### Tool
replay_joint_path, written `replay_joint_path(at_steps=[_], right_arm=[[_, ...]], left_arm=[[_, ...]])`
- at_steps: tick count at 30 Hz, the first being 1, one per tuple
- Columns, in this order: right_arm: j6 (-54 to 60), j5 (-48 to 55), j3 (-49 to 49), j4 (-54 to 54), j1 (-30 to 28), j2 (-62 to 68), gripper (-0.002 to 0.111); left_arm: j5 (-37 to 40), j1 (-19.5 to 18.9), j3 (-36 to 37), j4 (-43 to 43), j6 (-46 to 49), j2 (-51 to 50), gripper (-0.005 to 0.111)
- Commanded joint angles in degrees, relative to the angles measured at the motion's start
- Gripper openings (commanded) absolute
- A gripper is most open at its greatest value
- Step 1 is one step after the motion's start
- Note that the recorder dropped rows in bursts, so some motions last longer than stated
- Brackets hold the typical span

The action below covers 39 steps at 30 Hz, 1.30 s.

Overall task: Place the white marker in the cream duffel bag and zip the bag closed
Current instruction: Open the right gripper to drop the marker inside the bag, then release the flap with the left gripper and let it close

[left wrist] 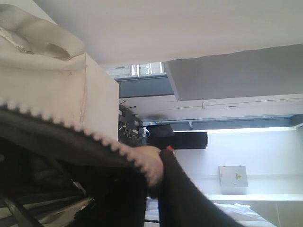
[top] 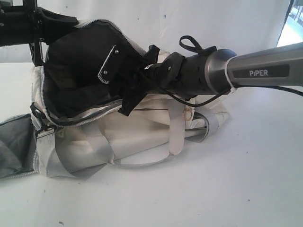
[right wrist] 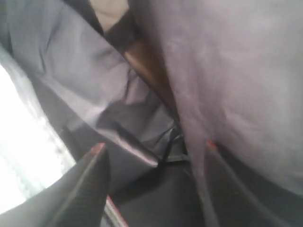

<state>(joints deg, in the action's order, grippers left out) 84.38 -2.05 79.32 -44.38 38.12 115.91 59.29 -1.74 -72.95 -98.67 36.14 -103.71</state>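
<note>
The cream duffel bag (top: 142, 130) lies on its side on the white table, its dark-lined mouth held wide. My left gripper (left wrist: 158, 163) is shut on the bag's zipper edge (left wrist: 142, 163) and holds it up at the upper left (top: 57, 21). My right gripper (top: 116, 85) reaches into the mouth from the right. Its jaws stand open (right wrist: 154, 145) over the dark lining (right wrist: 227, 71), with nothing between them. A slim pale rod with a reddish edge (right wrist: 112, 212) shows beside one finger. It is blurred, and I cannot tell whether it is the white marker.
Grey webbing straps (top: 94, 158) trail over the bag's front. A grey fabric flap (top: 14, 146) spreads at the left edge. The white table (top: 236, 184) stretches in front and to the right. A black cable (top: 203, 100) hangs under the right arm.
</note>
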Motion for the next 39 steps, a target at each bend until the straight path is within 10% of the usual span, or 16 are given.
replay_joint_path(at_steps=[1, 28, 39], right_arm=[[-8.3, 5.0, -0.1, -1.5, -0.3, -3.8, 0.055], [-49.3, 59.0, -0.1, 19.9, -0.3, -13.2, 0.016], [-52.7, 58.3, -0.1, 21.3, -0.3, -13.2, 0.012]], left_arm=[[0.2, 0.2, -0.5, -0.9, 2.9, 0.3, 0.0], [-2.1, 0.2, -0.5, 36.3, 27.1, 0.3, 0.0], [-9.7, 0.2, 0.0, 53.4, 27.0, 0.3, 0.013]])
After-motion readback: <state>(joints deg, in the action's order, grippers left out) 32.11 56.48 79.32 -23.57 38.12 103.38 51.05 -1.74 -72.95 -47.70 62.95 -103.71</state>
